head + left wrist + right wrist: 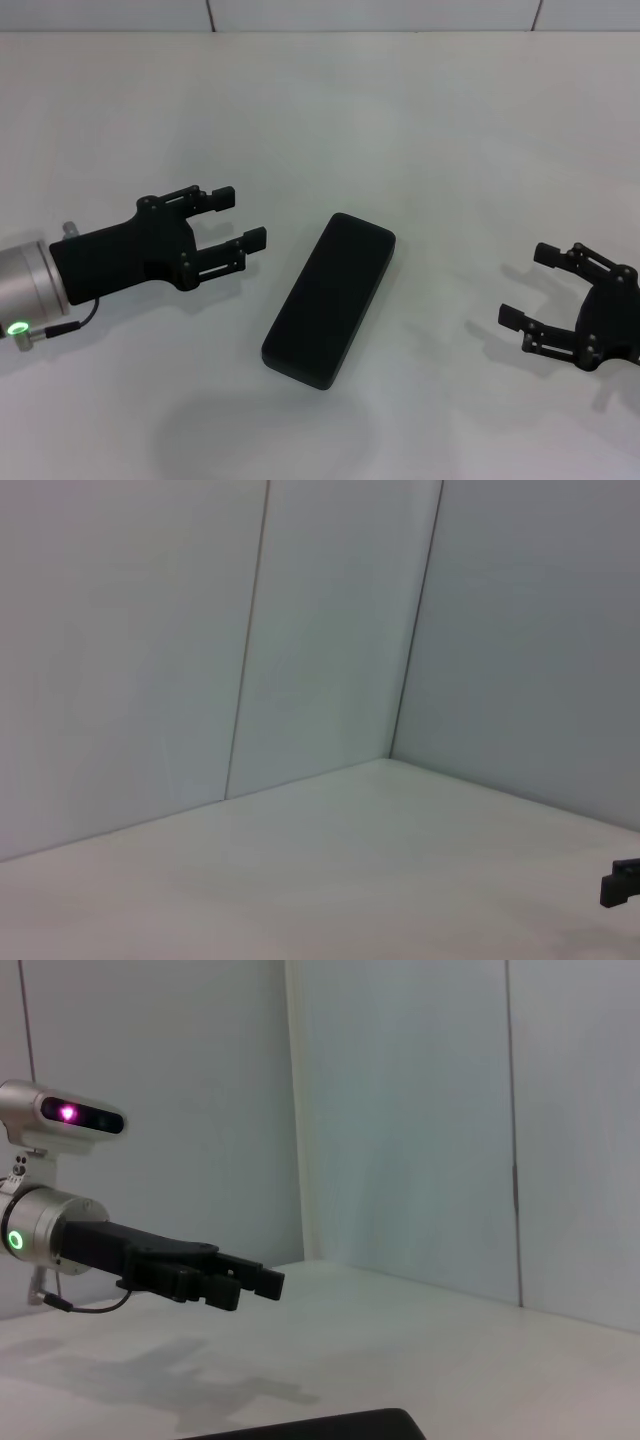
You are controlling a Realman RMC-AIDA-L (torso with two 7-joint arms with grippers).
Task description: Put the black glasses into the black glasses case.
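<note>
Lay closed, long axis diagonal, black glasses case nearer spread-jawed left gripper than spread-jawed right gripper; glasses unseen.

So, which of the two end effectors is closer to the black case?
The left end effector; its open fingertips nearly reach the closed glasses case, while the right end effector sits farther away.

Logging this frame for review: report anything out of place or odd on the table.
The black glasses are nowhere in view. The black glasses case lies closed and askew on the table, between the open, empty left hand and the open, empty right hand. No damage or spill shows.
</note>
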